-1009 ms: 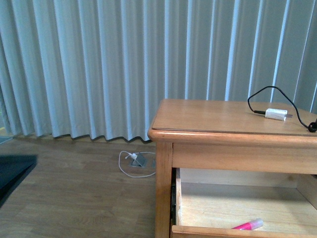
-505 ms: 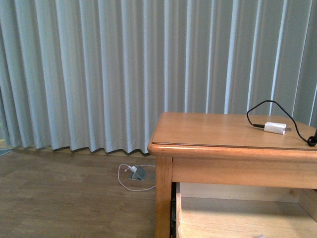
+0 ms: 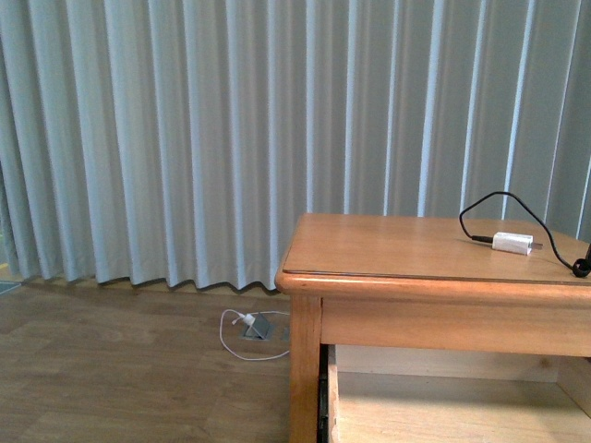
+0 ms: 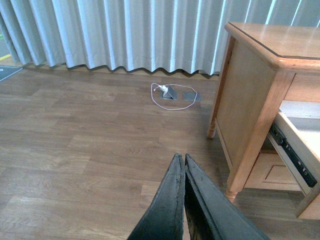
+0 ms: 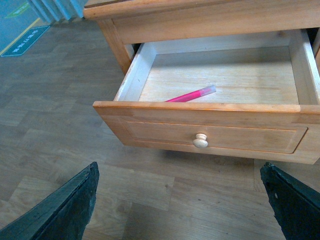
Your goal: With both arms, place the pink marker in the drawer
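The pink marker point(image 5: 191, 94) lies in the open drawer point(image 5: 210, 131) — right gripper point(image 5: 180, 172) spread wide before it, left gripper point(image 4: 182, 160) pinched closed, empty — charger point(image 3: 512, 243) atop the nightstand point(image 3: 388, 242).

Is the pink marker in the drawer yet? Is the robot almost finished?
Yes, the pink marker lies inside the open drawer. Nothing is in hand: the left gripper is shut and empty, and the right gripper is open before the drawer. Perhaps only pushing the drawer shut is left.

Left hand point(image 4: 183, 159) fingers pressed together, right hand point(image 5: 180, 172) fingers spread wide, both empty
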Robot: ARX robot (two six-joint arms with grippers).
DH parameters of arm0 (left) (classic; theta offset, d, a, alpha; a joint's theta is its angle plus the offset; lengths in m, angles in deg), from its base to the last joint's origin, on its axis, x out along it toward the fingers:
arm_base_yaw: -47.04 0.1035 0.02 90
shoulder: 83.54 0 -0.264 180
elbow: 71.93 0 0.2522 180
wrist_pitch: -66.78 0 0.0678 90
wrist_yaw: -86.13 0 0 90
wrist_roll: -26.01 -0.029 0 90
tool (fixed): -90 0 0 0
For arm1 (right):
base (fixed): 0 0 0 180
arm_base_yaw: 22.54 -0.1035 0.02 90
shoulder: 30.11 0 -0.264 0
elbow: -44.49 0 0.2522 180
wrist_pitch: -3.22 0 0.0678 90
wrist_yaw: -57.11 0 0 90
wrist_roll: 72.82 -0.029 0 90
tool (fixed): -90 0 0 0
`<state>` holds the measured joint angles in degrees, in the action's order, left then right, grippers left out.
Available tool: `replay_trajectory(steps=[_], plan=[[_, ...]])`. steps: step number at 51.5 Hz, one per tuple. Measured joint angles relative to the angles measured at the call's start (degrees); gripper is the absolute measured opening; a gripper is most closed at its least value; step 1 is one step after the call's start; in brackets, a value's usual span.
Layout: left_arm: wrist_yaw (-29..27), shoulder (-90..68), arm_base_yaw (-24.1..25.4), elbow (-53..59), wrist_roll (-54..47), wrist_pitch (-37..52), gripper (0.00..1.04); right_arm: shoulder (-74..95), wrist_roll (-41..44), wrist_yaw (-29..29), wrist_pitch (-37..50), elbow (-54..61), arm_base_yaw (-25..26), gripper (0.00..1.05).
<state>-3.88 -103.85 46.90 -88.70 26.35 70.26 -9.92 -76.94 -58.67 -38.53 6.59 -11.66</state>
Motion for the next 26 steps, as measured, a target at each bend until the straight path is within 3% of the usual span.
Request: replay_trajectory(steps=[26], plan=[[0.02, 9.05, 0.0, 1.7, -0.09, -5.73, 0.04, 0.0, 0.0, 0.0, 0.0, 0.02, 0.0, 0.96]])
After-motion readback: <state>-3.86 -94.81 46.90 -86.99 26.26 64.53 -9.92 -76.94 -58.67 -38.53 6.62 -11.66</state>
